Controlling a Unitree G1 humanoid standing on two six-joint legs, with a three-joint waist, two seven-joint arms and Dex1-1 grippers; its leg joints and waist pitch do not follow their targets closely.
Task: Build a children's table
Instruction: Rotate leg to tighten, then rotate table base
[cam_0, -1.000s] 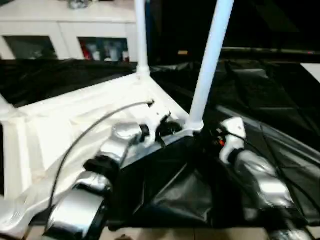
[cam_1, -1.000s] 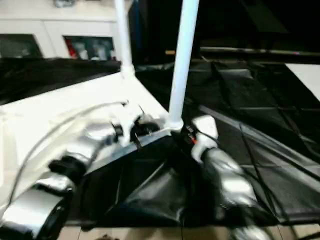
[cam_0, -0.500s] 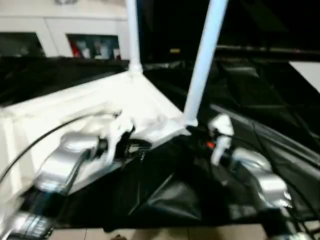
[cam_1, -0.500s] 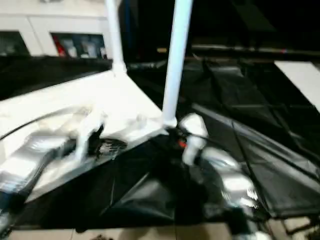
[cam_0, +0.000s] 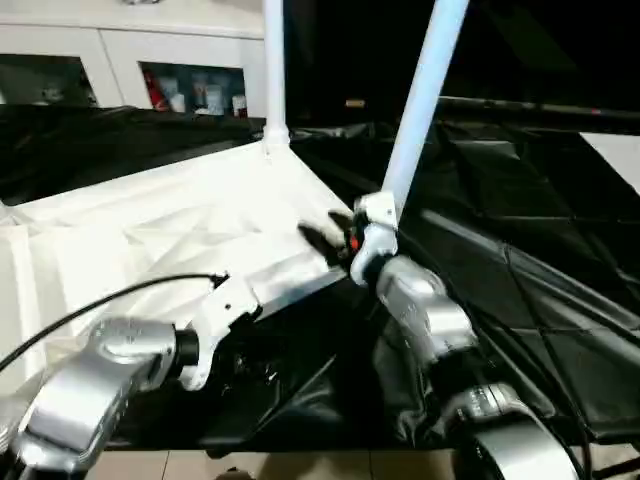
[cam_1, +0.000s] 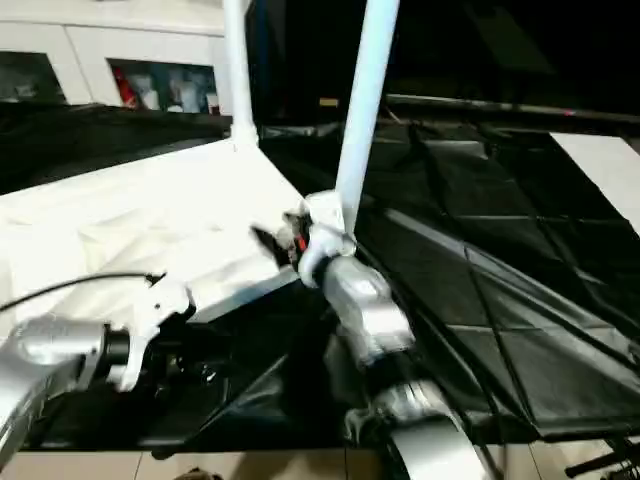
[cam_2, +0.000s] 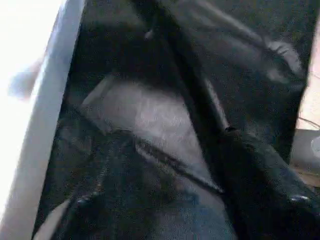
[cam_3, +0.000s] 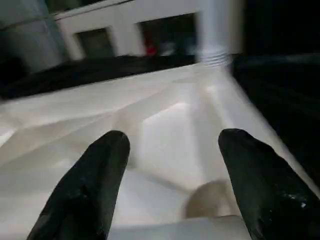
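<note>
Head views: The tabletop (cam_0: 170, 225) lies upside down, ribbed underside up, on black sheeting (cam_0: 520, 250) that covers the work surface. Two legs stand upright in corner sockets: the near leg (cam_0: 420, 95) at the corner closest to the right arm, the far leg (cam_0: 274, 70) at the corner behind it. The right pincer (cam_0: 325, 238) reaches over the tabletop edge just beside the base of the near leg; its fingers stand spread and pinch nothing. The left pincer (cam_0: 235, 360) hangs low in front of the tabletop's near edge, above the sheeting, apart from the table. A white cabinet (cam_0: 130, 60) with glass doors stands behind.

Left wrist view: The tabletop edge (cam_2: 42, 125) runs along one side, with creased black sheeting beside it. The left pincer's state cannot be told.

Right wrist view: Both black fingers (cam_3: 92, 185) stand wide apart over the ribbed underside, with nothing between them. The far leg's base (cam_3: 216, 47) rises beyond.
</note>
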